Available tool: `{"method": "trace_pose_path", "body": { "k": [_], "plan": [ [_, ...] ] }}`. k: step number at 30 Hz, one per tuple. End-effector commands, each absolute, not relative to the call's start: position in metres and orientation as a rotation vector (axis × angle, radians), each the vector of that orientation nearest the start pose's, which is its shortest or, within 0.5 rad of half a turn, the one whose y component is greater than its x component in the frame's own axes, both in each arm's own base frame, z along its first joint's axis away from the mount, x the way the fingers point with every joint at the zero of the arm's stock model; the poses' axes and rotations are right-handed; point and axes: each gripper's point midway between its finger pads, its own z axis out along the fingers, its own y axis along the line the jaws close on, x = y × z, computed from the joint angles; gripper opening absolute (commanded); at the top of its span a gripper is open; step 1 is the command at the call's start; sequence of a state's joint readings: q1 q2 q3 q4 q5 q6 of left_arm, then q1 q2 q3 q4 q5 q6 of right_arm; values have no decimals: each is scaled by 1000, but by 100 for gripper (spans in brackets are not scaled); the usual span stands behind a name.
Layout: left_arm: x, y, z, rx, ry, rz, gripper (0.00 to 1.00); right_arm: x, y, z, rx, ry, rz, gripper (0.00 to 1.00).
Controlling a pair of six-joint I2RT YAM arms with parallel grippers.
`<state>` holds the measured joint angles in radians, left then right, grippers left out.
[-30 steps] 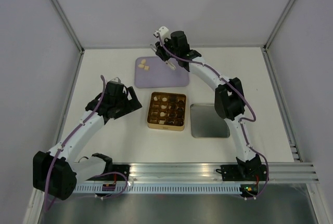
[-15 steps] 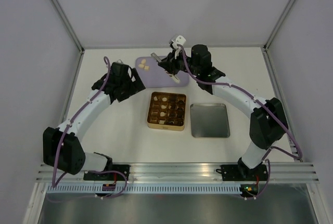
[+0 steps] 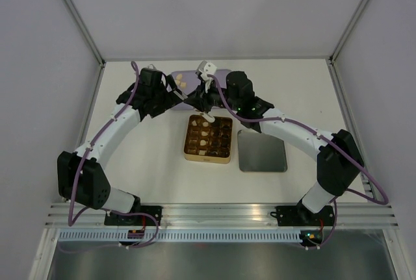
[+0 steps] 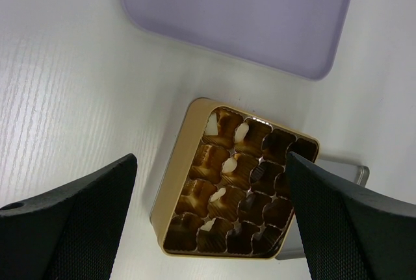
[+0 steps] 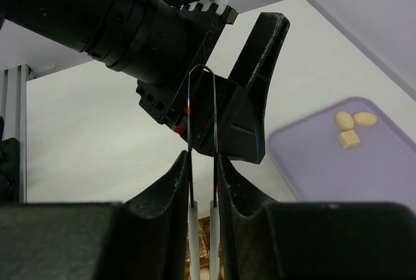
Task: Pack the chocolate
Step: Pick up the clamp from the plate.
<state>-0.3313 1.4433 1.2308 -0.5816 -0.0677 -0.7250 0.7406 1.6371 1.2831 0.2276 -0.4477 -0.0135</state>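
The gold tin [image 4: 174, 163] sits near the middle of the bench [image 3: 143, 156]. Some of the chocolate [image 4: 229, 164] is in its little boxes. The pale pieces fill the second row from the tin's left edge and the far box of the row along that edge. The boxes toward its right edge look dark, and I cannot tell what is in them. Three more pale pieces lie on the purple board [image 4: 240, 13], close to its far left corner. The board lies by the far edge of the bench, a little apart from the tin.

A silver tray [image 3: 262, 153] lies just beside the tin's right edge.

The left end effector [image 4: 210, 157] hangs beyond the tin's far left corner with its fingers spread wide and nothing in them. The right end effector [image 5: 203, 158] is clenched on the tweezers [image 5: 194, 228], which point down over the far edge of the tin. I cannot tell if the tips hold a piece.

The two end effectors are very near each other, crowded over the strip between the board and the tin. A black finger of the left one stands right behind the tweezers. White bench shows wide to the left of the tin, along the near edge, and to the right of the tray.
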Motion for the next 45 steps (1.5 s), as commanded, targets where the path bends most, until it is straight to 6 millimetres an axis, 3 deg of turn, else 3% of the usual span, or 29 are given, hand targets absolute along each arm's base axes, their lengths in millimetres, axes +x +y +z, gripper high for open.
{"method": "trace_pose_path", "body": {
  "k": [1, 10, 16, 30, 32, 33, 38, 40, 43, 45],
  "plan": [
    [370, -151, 217, -437, 2271, -506, 99, 324, 405, 305, -954, 1403, 918, 19],
    [365, -170, 231, -346, 2252, -589, 98, 338, 418, 308, -933, 1413, 899, 21],
    [357, -176, 230, -320, 2256, -605, 98, 342, 429, 309, -924, 1426, 896, 24],
    [358, -171, 230, -239, 2246, -546, 98, 333, 433, 266, -980, 1619, 793, 37],
    [358, -172, 231, -232, 2245, -545, 98, 335, 435, 267, -960, 1628, 787, 38],
    [357, -172, 231, -231, 2245, -546, 98, 335, 434, 258, -966, 1665, 775, 40],
    [355, -173, 230, -218, 2249, -543, 97, 342, 438, 258, -957, 1695, 755, 42],
    [355, -175, 230, -210, 2249, -545, 97, 343, 440, 258, -956, 1696, 752, 39],
    [355, -176, 227, -203, 2257, -541, 97, 344, 441, 261, -953, 1689, 758, 25],
    [355, -177, 226, -202, 2259, -542, 97, 343, 441, 264, -950, 1682, 759, 23]
  ]
}}
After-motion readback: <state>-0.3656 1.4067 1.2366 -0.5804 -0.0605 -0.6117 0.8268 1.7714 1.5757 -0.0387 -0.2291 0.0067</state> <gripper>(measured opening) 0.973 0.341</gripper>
